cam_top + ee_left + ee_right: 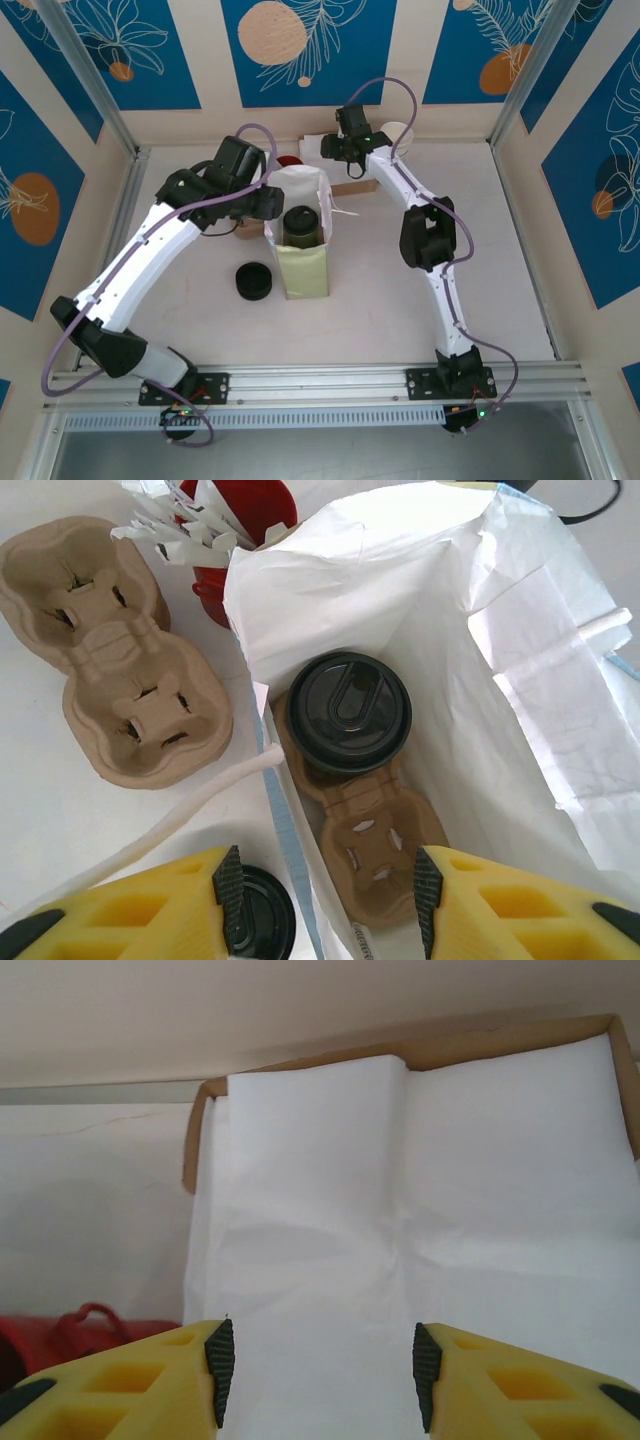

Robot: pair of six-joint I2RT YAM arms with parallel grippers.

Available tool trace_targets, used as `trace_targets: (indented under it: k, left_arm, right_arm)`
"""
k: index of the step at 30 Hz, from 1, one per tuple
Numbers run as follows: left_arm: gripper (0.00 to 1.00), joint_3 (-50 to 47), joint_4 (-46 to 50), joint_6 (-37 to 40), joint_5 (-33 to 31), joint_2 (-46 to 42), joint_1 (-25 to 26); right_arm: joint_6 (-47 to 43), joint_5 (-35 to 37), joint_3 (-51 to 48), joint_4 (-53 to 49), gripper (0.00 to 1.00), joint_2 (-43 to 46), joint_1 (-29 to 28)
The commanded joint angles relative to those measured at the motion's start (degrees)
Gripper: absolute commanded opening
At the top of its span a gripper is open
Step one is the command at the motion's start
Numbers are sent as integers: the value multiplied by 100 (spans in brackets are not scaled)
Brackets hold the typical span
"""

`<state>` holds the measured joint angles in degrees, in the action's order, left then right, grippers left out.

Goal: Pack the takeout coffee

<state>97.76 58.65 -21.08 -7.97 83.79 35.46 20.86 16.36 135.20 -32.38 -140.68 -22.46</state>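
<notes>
The takeout coffee (pixel 348 712), seen from above as a round black lid, sits in one slot of a brown cardboard carrier (pixel 385 845) inside the white paper bag (pixel 520 660). In the top view the takeout coffee (pixel 300 222) stands in the bag (pixel 298 188) at mid-table. My left gripper (pixel 328 910) hangs open above the bag's left edge, one finger outside the bag wall and the other over the carrier's empty slot. At the bag's left side my left gripper (pixel 270 205) holds nothing. My right gripper (pixel 320 1375) is open, facing a cardboard box of white paper, at the bag's back (pixel 330 150).
An empty cardboard carrier (pixel 110 650) lies left of the bag. A red cup (pixel 240 520) of white packets stands behind it. A low stack of black lids (pixel 254 281) sits near the bag's front left. Cream cups (pixel 398 132) stand at the back wall.
</notes>
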Motion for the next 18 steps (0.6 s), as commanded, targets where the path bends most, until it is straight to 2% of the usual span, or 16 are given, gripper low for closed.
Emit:
trace_targets:
  k: [1, 11, 18]
  left_arm:
    - [50, 42, -90, 96, -151, -291, -83]
    - [56, -213, -751, 249, -126, -1214, -79]
    - [55, -322, -859, 317, -293, -1561, -81]
  right_arm:
    - [-221, 337, 490, -276, 55, -320, -39]
    - [-706, 989, 1470, -283, 59, -1209, -127]
    - [-831, 1119, 1562, -159, 57, -1473, -83]
